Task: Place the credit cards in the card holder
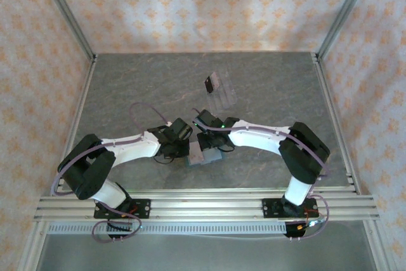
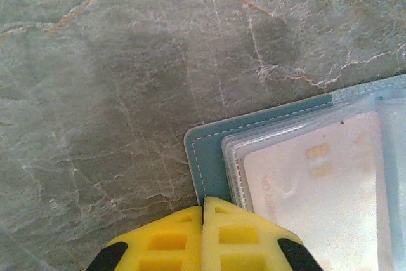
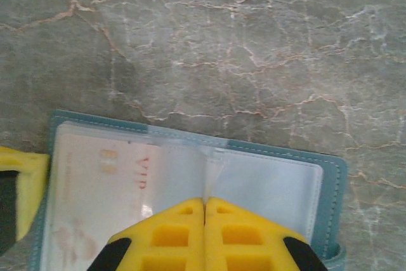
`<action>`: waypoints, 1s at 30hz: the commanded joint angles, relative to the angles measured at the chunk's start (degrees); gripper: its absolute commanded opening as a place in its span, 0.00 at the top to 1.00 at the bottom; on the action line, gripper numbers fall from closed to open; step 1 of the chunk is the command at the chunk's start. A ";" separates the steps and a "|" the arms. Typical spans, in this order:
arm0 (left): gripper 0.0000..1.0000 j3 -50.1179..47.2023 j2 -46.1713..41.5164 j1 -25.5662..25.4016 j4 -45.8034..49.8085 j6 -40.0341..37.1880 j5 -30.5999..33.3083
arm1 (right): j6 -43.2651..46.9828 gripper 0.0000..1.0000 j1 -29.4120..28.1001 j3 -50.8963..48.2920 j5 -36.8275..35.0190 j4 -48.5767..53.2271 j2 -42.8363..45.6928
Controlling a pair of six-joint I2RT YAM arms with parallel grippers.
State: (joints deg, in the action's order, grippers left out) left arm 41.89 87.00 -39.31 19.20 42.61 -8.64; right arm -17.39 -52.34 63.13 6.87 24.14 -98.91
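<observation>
The teal card holder point(image 1: 204, 155) lies open on the table between both arms. In the left wrist view its teal corner point(image 2: 212, 150) runs under my left gripper point(image 2: 203, 211), which is shut on that edge. A grey-white card point(image 2: 311, 188) with faint red lettering sits inside a clear sleeve. My right gripper point(image 3: 204, 204) is shut on a thin clear sleeve leaf point(image 3: 212, 169) at the holder's point(image 3: 330, 188) middle fold, lifting it upright. The same grey-white card point(image 3: 95, 195) lies in the left sleeve. The right sleeve looks empty. A black card point(image 1: 210, 84) stands in the tray behind.
A clear ridged plastic tray point(image 1: 223, 95) sits on the marble table point(image 1: 139, 87) behind the holder. The left gripper's yellow finger point(image 3: 22, 188) shows at the holder's left edge in the right wrist view. Metal frame rails border the table on both sides.
</observation>
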 commanded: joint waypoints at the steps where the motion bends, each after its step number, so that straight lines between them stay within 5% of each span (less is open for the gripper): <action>1: 1.00 -1.80 2.20 0.02 -0.66 0.98 -0.21 | -1.80 1.00 0.00 1.98 4.68 -0.25 -0.50; 12: 1.00 -1.90 3.12 0.04 -1.52 1.13 -0.67 | -2.63 0.98 -0.01 3.71 -1.84 4.03 -0.59; 30: 1.00 -2.34 3.22 -0.09 -2.31 1.44 -1.15 | -6.89 0.78 0.82 1.12 14.26 -4.95 -0.35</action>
State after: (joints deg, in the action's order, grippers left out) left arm 41.78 87.66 -39.31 17.02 43.51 -9.04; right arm -22.48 -51.81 65.19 17.54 21.54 -99.70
